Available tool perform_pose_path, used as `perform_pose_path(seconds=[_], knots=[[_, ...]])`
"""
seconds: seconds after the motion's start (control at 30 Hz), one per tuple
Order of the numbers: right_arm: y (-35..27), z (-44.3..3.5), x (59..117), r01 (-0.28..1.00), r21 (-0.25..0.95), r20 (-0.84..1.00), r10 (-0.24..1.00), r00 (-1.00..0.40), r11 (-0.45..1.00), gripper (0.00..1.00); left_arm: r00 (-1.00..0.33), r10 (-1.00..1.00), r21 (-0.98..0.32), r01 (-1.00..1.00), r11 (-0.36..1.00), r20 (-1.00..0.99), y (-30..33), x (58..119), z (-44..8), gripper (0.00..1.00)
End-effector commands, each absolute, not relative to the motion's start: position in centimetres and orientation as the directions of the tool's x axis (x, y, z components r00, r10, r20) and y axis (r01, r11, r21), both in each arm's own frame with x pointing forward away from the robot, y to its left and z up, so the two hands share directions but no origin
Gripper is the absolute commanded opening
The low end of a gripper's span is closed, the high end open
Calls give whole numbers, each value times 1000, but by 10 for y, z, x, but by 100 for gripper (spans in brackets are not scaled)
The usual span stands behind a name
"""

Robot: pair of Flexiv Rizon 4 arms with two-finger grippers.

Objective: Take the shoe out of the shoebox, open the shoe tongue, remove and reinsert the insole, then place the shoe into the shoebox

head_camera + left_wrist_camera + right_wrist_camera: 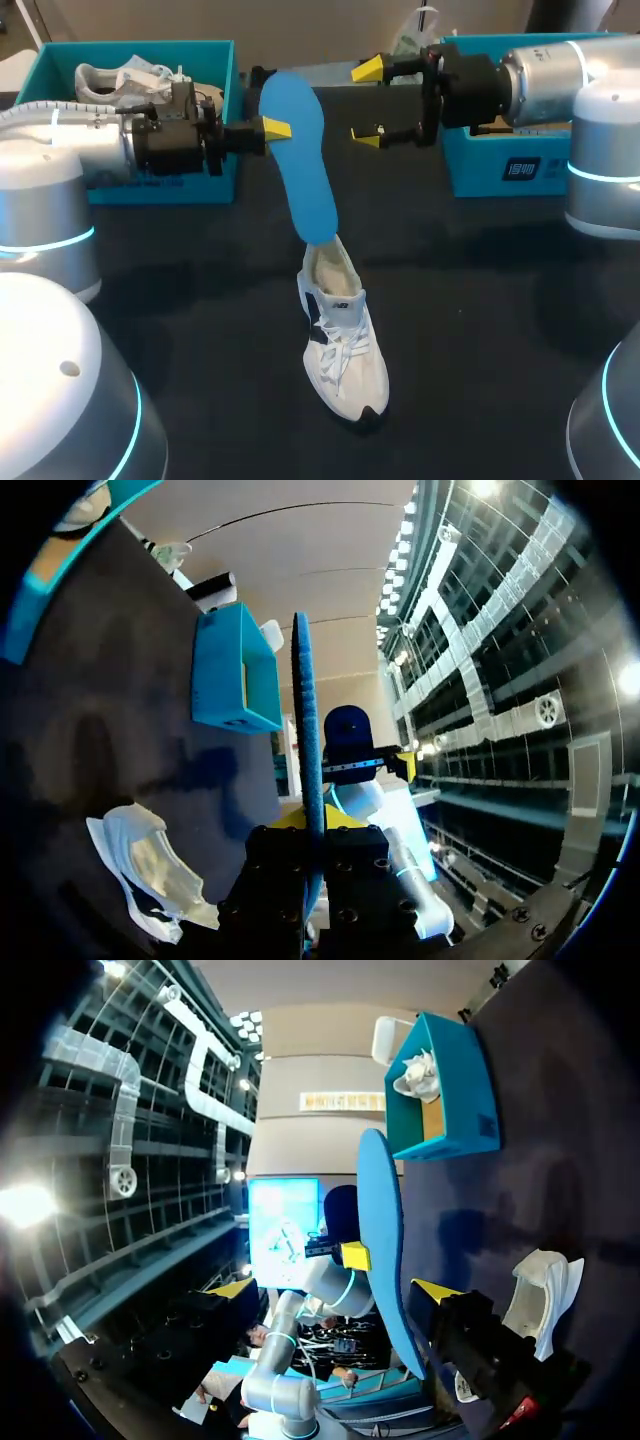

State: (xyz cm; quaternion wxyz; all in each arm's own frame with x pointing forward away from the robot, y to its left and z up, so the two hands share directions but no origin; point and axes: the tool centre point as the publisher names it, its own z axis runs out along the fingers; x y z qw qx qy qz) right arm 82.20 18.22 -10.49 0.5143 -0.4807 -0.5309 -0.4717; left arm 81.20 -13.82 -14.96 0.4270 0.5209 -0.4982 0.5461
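Just left of upper centre, the left gripper (268, 128) pinched the blue insole (300, 165), whose lower end met the white sneaker (343, 345). At upper right, the right gripper (366, 102) stood spread.

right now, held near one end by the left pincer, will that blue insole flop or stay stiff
Probably fairly stiff: the insole hangs from the left pincer with no visible sag. Likely light, since edge-on it looks thin. Pushed down into the shoe, it could buckle.
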Motion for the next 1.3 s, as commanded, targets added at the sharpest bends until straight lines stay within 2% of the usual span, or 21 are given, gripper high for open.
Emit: perform_pose_path(seconds=[0.03, 0.43, 0.77, 0.9, 1.07, 1.3], knots=[[183, -105, 821, 996, 6, 1000, 27, -8, 91, 100, 51, 19, 53, -989, -135, 999, -144, 815, -161, 0], [176, -85, 810, 994, -9, 962, 273, -21, 110, 100, 50, 56, 57, -989, -136, 997, -150, 816, -172, 0], [188, -42, 811, 975, -219, 730, 669, 142, 33, 100, 33, 28, 37, -990, -136, 999, -152, 815, -180, 0], [195, -28, 807, 969, -246, 608, 775, 172, -22, 100, 33, 28, 37, -990, -136, 999, -152, 815, -180, 0], [203, -11, 799, 980, -196, 510, 852, 116, -16, 100, 33, 28, 37, -990, -136, 999, -152, 815, -180, 0], [213, 2, 792, 981, -193, 416, 908, 54, 31, 100, 33, 28, 37, -990, -136, 999, -152, 815, -180, 0]])
